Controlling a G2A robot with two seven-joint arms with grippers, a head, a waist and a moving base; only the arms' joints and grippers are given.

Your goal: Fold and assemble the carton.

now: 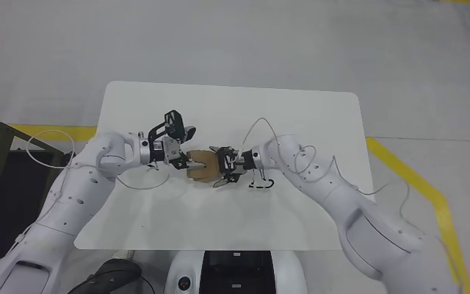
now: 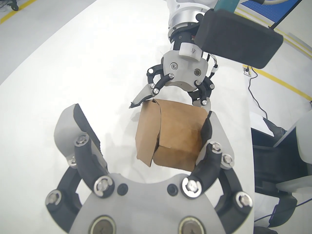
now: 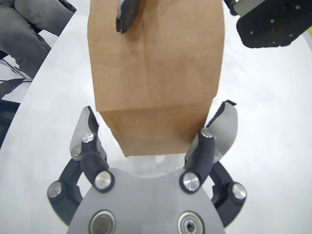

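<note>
the spread left hand (image 2: 143, 116) is touching the brown cardboard carton (image 2: 178, 132); the spread right hand (image 3: 158, 109) is straddling its other end. steadying there while pressing the loose flap (image 2: 145, 144) flush seems best

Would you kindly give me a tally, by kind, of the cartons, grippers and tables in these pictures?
carton: 1
grippers: 2, the left gripper and the right gripper
table: 1
Total: 4
</note>
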